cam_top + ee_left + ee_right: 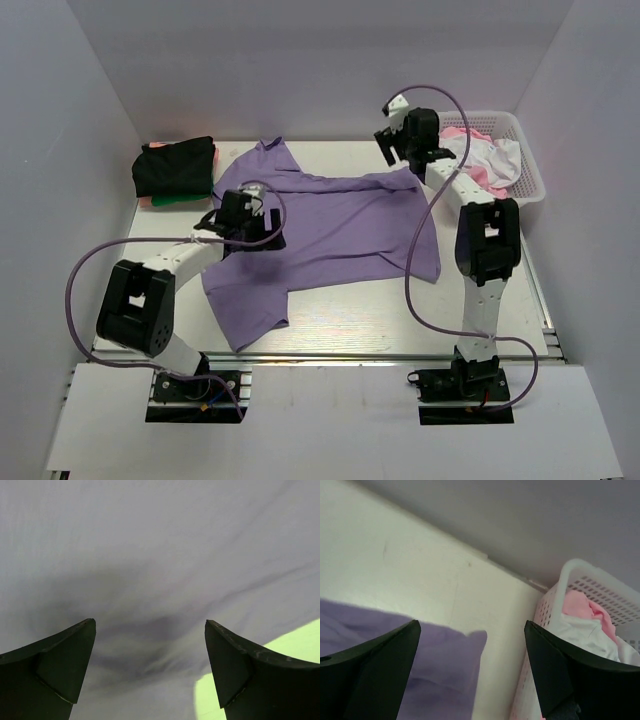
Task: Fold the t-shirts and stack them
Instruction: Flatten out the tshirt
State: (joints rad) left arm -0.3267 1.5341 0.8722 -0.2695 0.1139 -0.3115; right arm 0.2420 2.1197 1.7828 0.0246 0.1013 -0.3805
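A lavender-purple t-shirt (330, 235) lies spread out in the middle of the table. My left gripper (262, 228) hovers open just over its left side; in the left wrist view the purple cloth (150, 570) fills the frame between the spread fingers (60, 660). My right gripper (388, 140) is open above the shirt's far right corner (445, 675), with nothing between its fingers. A folded stack (177, 170) of black, green and pink shirts sits at the far left.
A white lattice basket (528, 170) at the far right holds pink and white clothes (590, 625). White walls enclose the table on three sides. Purple cables loop from both arms.
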